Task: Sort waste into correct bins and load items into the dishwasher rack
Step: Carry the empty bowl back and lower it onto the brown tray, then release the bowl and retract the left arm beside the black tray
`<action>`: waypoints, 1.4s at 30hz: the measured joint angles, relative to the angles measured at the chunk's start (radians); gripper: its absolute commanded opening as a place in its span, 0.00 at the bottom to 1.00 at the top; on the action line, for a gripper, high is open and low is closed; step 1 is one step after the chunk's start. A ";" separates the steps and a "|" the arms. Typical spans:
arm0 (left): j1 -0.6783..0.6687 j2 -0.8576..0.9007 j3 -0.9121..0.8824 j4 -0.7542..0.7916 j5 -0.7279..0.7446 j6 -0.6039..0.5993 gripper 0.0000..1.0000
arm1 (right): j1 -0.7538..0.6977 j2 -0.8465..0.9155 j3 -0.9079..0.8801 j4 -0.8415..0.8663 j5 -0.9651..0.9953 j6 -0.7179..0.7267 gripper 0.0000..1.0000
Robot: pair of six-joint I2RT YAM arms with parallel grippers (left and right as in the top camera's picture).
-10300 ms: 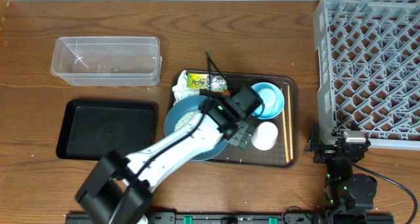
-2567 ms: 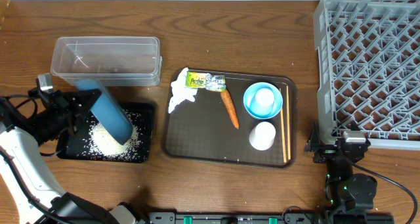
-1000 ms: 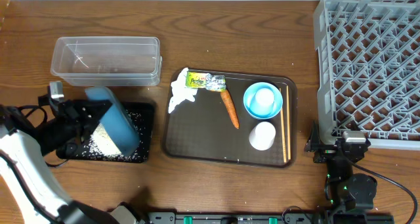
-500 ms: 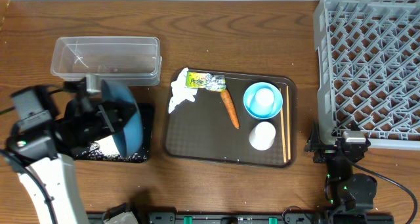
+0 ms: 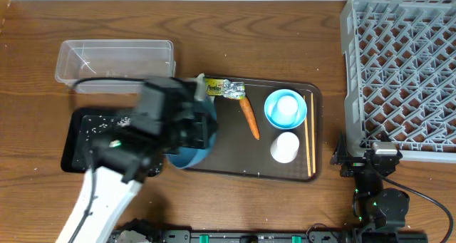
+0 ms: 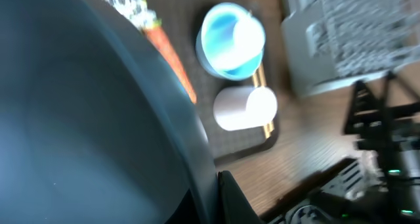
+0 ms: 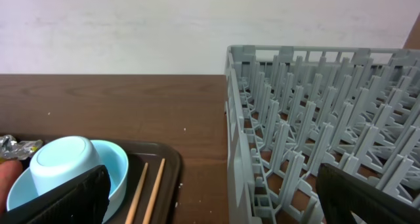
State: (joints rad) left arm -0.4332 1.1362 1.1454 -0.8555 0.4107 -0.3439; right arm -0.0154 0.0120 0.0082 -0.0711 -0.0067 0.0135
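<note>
My left gripper [image 5: 187,123] is shut on the rim of the wide blue plate-bowl [image 5: 201,142], tilted above the brown tray's left edge and blurred. In the left wrist view the plate-bowl [image 6: 79,119] fills the left side, its rim pinched in the left gripper [image 6: 213,184]. Rice grains [image 5: 96,125] dot the black tray [image 5: 75,147]; the clear tub [image 5: 114,65] stands behind it. The wrapper [image 5: 224,88], the carrot [image 5: 248,117], a light-blue bowl [image 5: 286,109] holding a white cup, another cup [image 5: 286,147] and the chopsticks [image 5: 310,136] lie on the brown tray. The arm hides the tissue. My right gripper [image 7: 220,204] is open beside the rack [image 5: 402,72].
The brown serving tray [image 5: 235,161] sits mid-table. The right arm's base [image 5: 370,164] rests at the front right, just below the rack's near wall [image 7: 262,132]. The left arm [image 5: 107,186] slants across the black tray's right half.
The left arm has swung right from over the black tray to the brown tray's left edge, carrying the blue plate-bowl. Rice stays in the black tray. The right arm has not moved.
</note>
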 measured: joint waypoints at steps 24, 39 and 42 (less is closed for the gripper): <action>-0.327 0.479 0.000 0.154 -0.347 -0.057 0.07 | 0.000 0.000 0.000 0.000 0.000 0.000 0.99; -0.327 0.480 0.000 0.131 -0.359 -0.064 0.22 | 0.000 0.000 0.000 0.000 0.000 0.000 0.99; -0.327 0.478 0.000 0.127 -0.359 -0.064 0.22 | 0.000 0.000 0.000 0.000 0.000 0.000 0.99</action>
State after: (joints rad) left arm -0.7597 1.6146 1.1454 -0.7284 0.0521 -0.4080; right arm -0.0154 0.0120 0.0082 -0.0708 -0.0071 0.0135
